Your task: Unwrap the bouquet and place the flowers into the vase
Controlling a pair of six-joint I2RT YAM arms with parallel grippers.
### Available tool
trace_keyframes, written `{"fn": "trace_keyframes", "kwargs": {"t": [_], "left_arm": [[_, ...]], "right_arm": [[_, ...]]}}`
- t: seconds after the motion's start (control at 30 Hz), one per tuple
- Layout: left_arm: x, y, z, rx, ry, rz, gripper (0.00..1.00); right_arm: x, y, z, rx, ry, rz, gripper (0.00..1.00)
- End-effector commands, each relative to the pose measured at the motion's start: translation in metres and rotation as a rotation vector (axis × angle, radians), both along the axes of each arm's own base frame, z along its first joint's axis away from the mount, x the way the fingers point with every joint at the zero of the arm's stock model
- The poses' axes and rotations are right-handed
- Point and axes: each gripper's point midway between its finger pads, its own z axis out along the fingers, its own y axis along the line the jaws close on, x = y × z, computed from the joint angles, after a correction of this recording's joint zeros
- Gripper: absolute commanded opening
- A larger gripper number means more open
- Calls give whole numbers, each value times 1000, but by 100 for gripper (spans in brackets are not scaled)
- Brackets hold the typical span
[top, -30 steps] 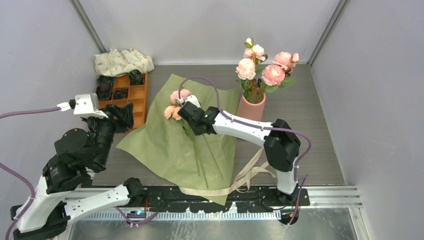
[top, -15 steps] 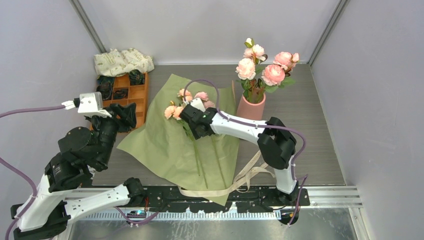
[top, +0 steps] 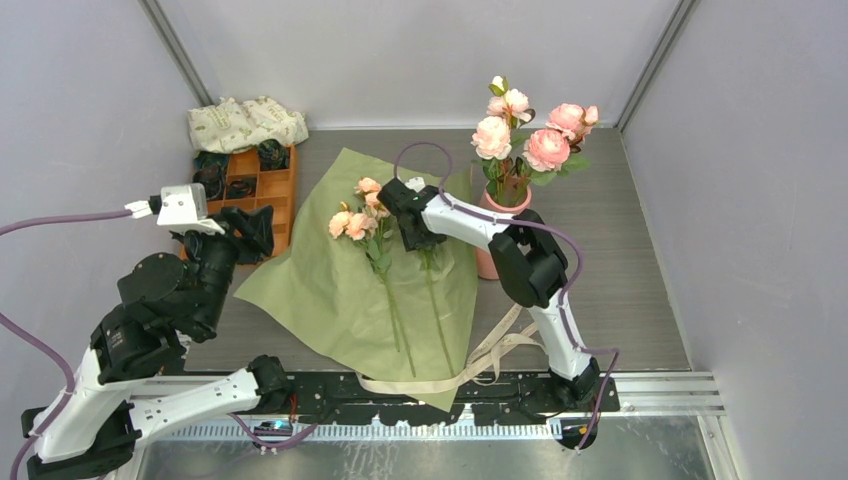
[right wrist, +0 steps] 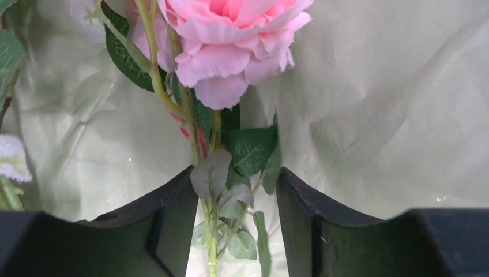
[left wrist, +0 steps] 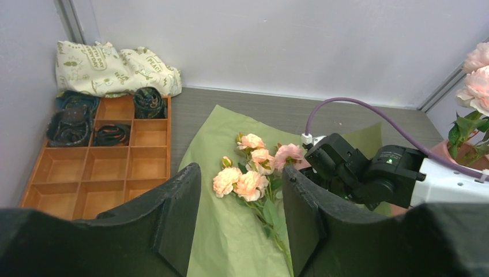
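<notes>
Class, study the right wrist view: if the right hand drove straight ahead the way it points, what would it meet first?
Probably the leafy stem of the pink flower, which lies between the fingers of the right hand, then the green paper beneath; depth is unclear.

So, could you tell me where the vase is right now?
In the top view the vase stands right of centre, beside the green paper's right edge, partly hidden by the right arm.
</notes>
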Motion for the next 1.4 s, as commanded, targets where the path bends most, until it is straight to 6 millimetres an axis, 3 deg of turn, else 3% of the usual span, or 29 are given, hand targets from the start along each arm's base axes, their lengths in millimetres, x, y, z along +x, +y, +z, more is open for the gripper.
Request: {"fn": "trace_keyframes", "kwargs": {"t": [0.0, 0.33, 0.5, 0.67, 0.77, 0.93, 1.07, 1.17, 1.23, 1.37], "left_arm": [[4, -9, 8, -42, -16, -3, 54], [5, -13, 8, -39, -12, -14, 54], [2, -9, 10, -48, -10, -19, 55], [0, -6, 12, -59, -11, -21, 55], [0, -6, 12, -61, -10, -23, 55], [-2, -5, 13, -63, -7, -29, 55], [-3, -5, 15, -72, -11, -31, 55], [-1, -10, 15, -65, -9, -39, 55], [1, -15, 16, -55, -4, -49, 55], [5, -26, 15, -31, 11, -70, 55]], "right_arm": [[12, 16, 15, 53, -19, 11, 54], [12, 30, 13, 105, 16, 39, 28], [11, 28, 58, 150, -43, 40, 18], [5, 33, 146, 279, -170, 67, 10], [-6, 39, 215, 334, -282, 127, 8], [-34, 32, 339, 365, -559, 215, 1], [-62, 6, 429, 456, -791, 243, 1], [-86, -10, 483, 512, -976, 292, 1], [-100, -29, 516, 539, -1094, 273, 1], [-113, -76, 558, 540, -1247, 208, 1]]}}
